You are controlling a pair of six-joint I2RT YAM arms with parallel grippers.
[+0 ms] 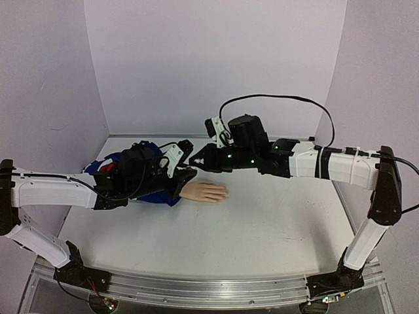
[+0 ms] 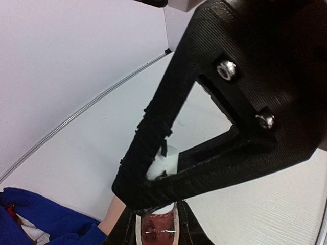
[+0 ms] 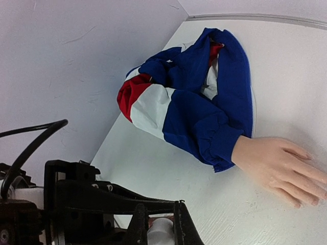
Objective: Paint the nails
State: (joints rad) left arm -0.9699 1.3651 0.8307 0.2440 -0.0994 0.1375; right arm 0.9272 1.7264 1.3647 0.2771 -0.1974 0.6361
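From here the only container I can find is the small pink bottle (image 2: 158, 232), held up above the table (image 1: 262, 229) just behind the wrist of the pale peach mannequin hand (image 1: 206, 191). My left gripper (image 1: 183, 171) is clamped around the bottle's body, and in the left wrist view I can see pinkish-red liquid behind the glass between its fingers. The white cap (image 2: 164, 159) sits on top of the bottle, and my right gripper (image 1: 194, 159) is closed on that cap, its black fingers pinched against it from the side. The mannequin hand lies palm down on the table with its fingers pointing towards the right arm's side. The nails (image 3: 305, 154) are at those fingertips, well apart from both grippers, and are too small for me to judge their colour. A bunched blue, red and white sleeve (image 3: 194, 107) covers the wrist and trails off behind the left arm. The table is white and faintly textured, with plain pale walls on three sides, a metal rail (image 1: 209, 291) along the near edge, and a black cable (image 1: 275, 97) looping over the right arm.
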